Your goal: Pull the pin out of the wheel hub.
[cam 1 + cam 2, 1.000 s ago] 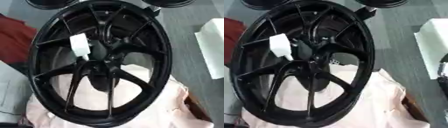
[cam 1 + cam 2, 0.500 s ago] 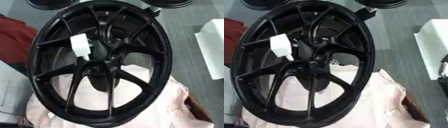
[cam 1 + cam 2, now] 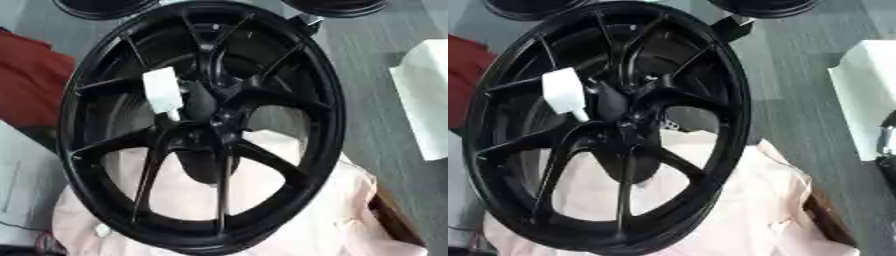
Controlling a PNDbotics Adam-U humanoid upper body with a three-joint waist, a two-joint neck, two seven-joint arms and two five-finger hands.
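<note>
A black multi-spoke wheel hub (image 3: pixel 201 125) leans tilted across the middle of both views. A white block-shaped pin (image 3: pixel 164 95) with a thin tip pointing down sits at the hub's centre, left of the dark centre bore (image 3: pixel 199 102). No hand touches the pin or the wheel. A sliver of my right hand (image 3: pixel 888 145), dark with a silvery edge, shows at the right border of the right eye view, well away from the wheel. My left hand appears in neither view.
A pale pink cloth (image 3: pixel 306 220) lies under the wheel's lower half. A red cloth (image 3: pixel 31 85) is at the left and a white box (image 3: pixel 429 100) at the right. Two more black rims (image 3: pixel 337 5) stand at the top on grey floor.
</note>
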